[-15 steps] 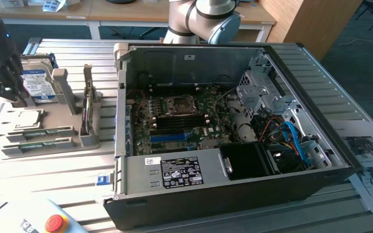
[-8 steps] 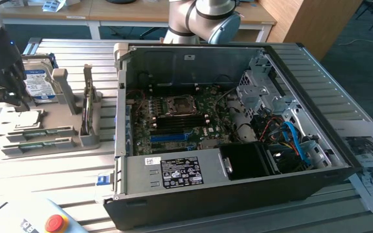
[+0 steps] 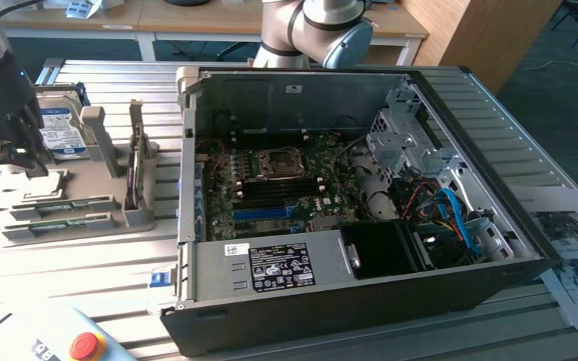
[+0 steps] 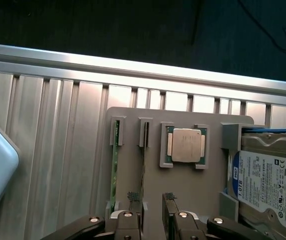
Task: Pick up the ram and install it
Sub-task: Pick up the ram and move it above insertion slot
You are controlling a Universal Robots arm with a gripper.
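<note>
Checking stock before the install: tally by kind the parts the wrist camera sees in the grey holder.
Ram sticks: 2
Processor chip: 1
Hard drive: 1
Total: 4

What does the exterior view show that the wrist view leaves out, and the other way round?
Exterior view's own: the open computer case with its motherboard, the red button, and the papers at the exterior view's right.
Wrist view's own: a close look down on the green ram standing on edge in its slot, and the ridged pads of the open fingers.
Shared: the gripper, open above the grey holder, the hard drive and the processor chip.
</note>
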